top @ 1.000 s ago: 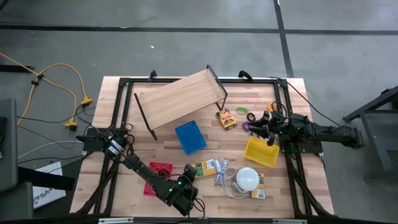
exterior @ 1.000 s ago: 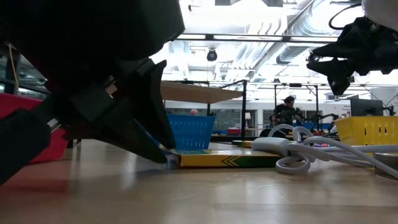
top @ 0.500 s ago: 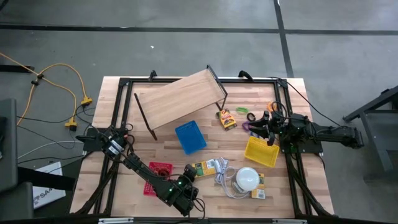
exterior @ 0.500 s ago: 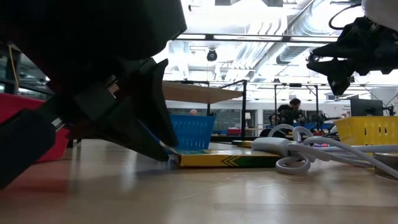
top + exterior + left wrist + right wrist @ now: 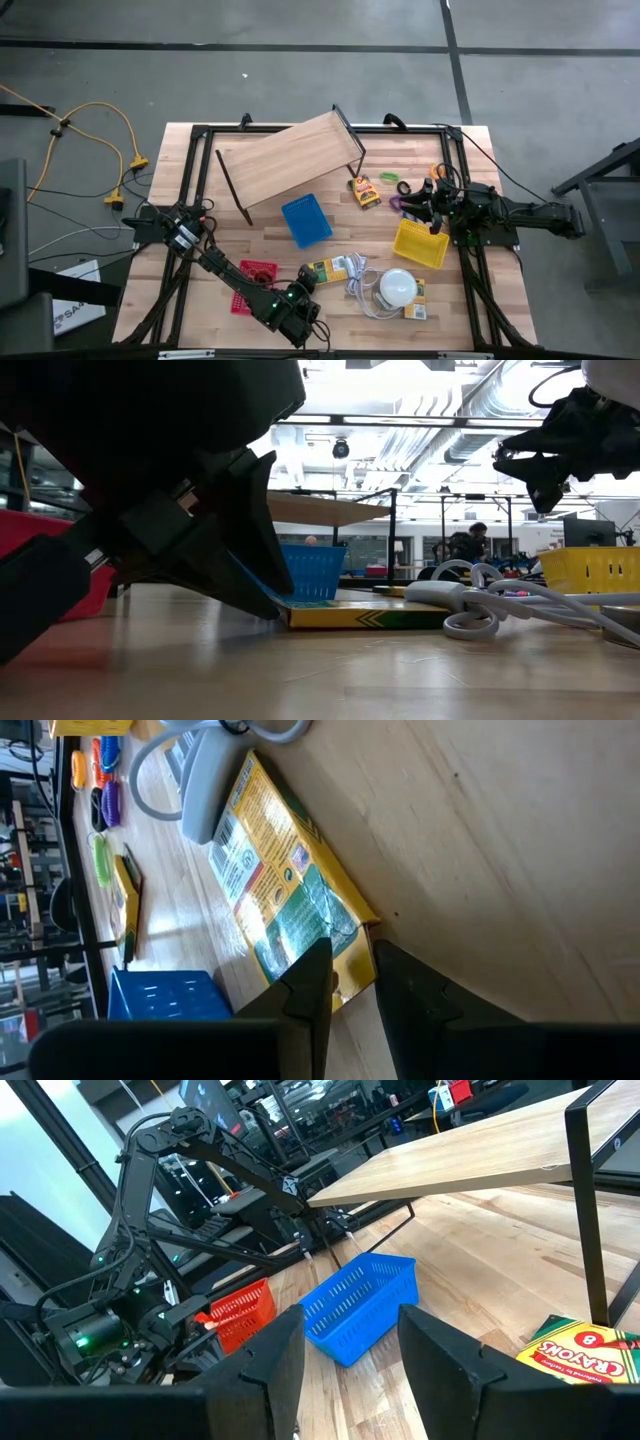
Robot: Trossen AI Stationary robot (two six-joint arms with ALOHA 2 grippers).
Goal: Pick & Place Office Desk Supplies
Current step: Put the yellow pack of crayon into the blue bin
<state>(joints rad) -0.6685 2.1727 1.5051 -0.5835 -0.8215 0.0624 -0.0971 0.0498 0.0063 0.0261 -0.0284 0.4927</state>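
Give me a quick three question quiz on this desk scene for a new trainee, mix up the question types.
1. True or false: the left gripper has its fingers closed on the corner of the yellow-green packet.
2. The right gripper hangs above which basket? A) red basket B) blue basket C) yellow basket
3. Fill in: the crayon box lies beside a leg of the tilted wooden ____.

Key: 1 false; 2 C; 3 shelf.

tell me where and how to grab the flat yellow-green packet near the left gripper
Judging by its pose, take the yellow-green packet by a thin edge at the end nearest the left gripper, one finger above and one below. It lies flat on the table, so only its edges offer a pinch.
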